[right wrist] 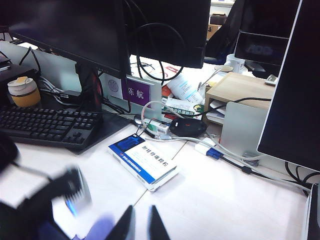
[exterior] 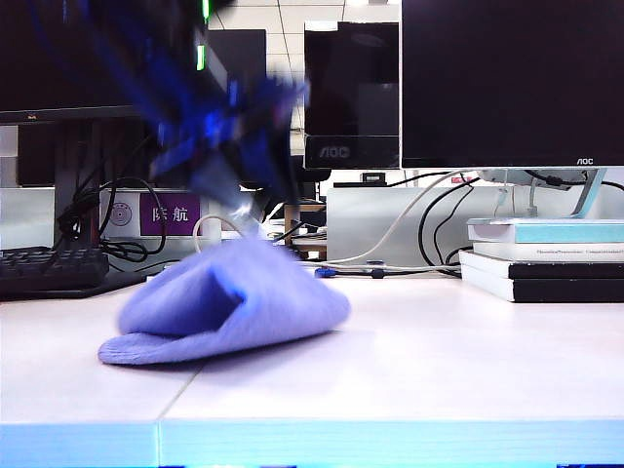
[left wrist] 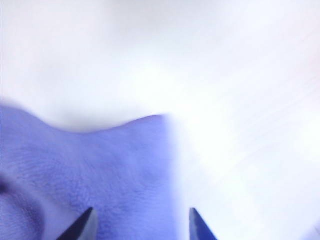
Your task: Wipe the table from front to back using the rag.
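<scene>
2 hands [left wrist: 141, 225] [right wrist: 138, 222], rag [exterior: 224, 302], keyboard [exterior: 49, 271], books [exterior: 541, 258] behind.

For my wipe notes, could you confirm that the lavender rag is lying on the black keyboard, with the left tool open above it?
Not quite: the rag lies bunched on the pale table, not on the black keyboard, which sits behind it to the left. The exterior view shows this. The left tool is indeed open above the rag, as the left wrist view shows.

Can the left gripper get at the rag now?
Probably yes. The left gripper hangs open just above the rag, which lies bunched on the table, with nothing between them. The right gripper is off to the side, shut.
</scene>
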You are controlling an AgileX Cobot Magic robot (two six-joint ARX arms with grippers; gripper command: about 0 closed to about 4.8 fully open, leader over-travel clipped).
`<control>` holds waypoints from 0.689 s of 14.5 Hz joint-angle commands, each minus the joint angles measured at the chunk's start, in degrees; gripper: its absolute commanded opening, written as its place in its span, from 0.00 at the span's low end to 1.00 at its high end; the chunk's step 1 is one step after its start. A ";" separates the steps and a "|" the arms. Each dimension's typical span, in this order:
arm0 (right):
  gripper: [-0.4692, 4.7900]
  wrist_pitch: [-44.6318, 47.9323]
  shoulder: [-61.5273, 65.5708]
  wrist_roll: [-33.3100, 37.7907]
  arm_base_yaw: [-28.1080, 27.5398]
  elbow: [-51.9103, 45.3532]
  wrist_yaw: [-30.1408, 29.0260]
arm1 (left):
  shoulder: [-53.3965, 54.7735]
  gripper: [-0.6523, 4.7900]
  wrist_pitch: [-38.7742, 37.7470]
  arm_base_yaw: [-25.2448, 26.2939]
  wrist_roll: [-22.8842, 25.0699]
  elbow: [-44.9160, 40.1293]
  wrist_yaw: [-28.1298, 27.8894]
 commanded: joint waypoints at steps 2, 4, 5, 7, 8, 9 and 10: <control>0.17 0.59 -0.13 -0.15 0.07 0.22 0.02 | -3.30 0.11 -6.69 -0.11 0.90 6.08 0.74; 0.17 0.61 -0.13 -0.15 0.04 0.22 0.02 | -3.41 0.63 -9.14 -0.11 1.68 7.78 0.70; 0.17 0.61 -0.13 -0.15 0.04 0.22 0.02 | -3.89 0.61 -9.35 -0.11 2.08 8.04 0.79; 0.17 0.59 -0.13 -0.15 0.04 0.22 0.02 | -5.77 0.09 -8.94 -0.11 2.14 8.04 1.40; 0.17 0.59 -0.13 -0.15 0.04 0.22 0.02 | -7.61 0.11 -8.26 -0.13 2.16 8.04 1.33; 0.17 0.59 -0.13 -0.15 0.04 0.22 0.02 | -9.68 0.11 -7.52 -0.11 2.16 8.04 1.14; 0.17 0.59 -0.13 -0.15 0.04 0.22 0.02 | -12.22 0.11 -6.88 -0.11 2.43 8.04 1.11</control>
